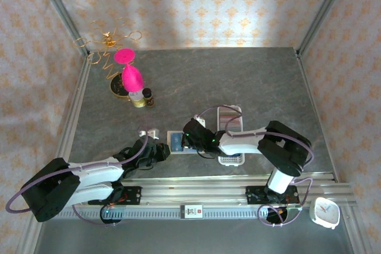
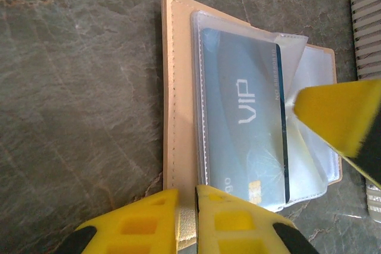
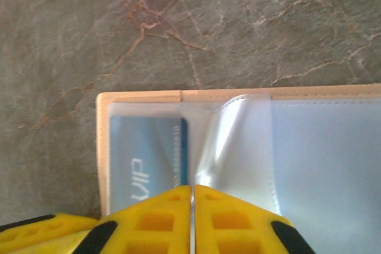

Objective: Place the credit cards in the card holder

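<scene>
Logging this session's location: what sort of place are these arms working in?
Probably a lab test booth, not a home: patterned walls on metal frame posts enclose a stone-look table with a metal mounting rail along its near edge.

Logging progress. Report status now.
Left gripper shut on card holder edge. Right gripper shut on clear sleeve. Blue VIP card seated inside. White tray alongside, apart.

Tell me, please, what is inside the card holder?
One blue card marked VIP lies in a clear sleeve of the open card holder. The neighbouring sleeve looks empty where it shows; the right pincer hides its near edge.
</scene>
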